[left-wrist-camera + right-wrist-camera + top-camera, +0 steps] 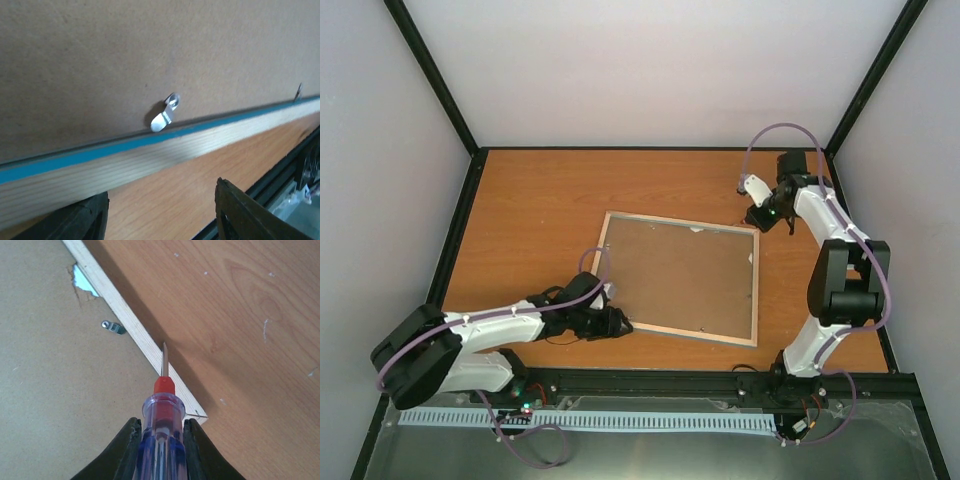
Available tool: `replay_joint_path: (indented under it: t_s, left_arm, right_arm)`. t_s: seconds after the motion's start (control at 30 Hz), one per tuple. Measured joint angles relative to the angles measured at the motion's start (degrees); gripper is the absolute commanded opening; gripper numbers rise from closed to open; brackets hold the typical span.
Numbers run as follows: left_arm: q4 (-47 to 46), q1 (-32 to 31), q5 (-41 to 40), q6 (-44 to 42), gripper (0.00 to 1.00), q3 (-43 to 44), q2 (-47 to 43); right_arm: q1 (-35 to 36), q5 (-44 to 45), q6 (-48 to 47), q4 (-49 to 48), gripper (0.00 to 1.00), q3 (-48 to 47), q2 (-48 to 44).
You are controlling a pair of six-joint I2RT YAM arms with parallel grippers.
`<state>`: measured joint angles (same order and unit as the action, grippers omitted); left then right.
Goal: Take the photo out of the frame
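While one frame [690, 333] lies back-up mid-surface [530, 210], its long axis runs left-right, slightly skewed. At its near-left corner my left pincer [160, 200] gapes, holding nothing. At its far-right corner my right pincer [160, 422] is clamped on one screwdriver [163, 385]. I count two metal clips [166, 113] by the left pincer, possibly more elsewhere.

Text, labels, numbers: none legible. I read no lettering on the frame [690, 333], its backing board [150, 50], the screwdriver [161, 435] handle or the table [540, 210] in any of my three views.
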<state>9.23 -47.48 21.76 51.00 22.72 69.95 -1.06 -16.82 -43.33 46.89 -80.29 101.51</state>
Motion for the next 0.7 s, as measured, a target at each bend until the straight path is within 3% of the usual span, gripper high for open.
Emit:
replay_joint_path:
  t_s: [0.17,0.4,0.7]
  left_arm:
    - [-2.2,2.5,-2.8,2.7,0.61,0.0,0.5]
    - [-3.5,14.1,-8.7,1.7,0.62,0.4,0.7]
    - [-3.7,23.0,-12.4,-5.9,0.61,9.6,11.8]
  right_arm:
    - [-0.1,0.1,-1.9,-0.7,0.03,5.6,-4.5]
    - [-0.1,-0.3,-3.8,0.0,0.03,13.2,-11.6]
    - [3.1,2.0,-5.7,1.4,0.03,20.2,-20.7]
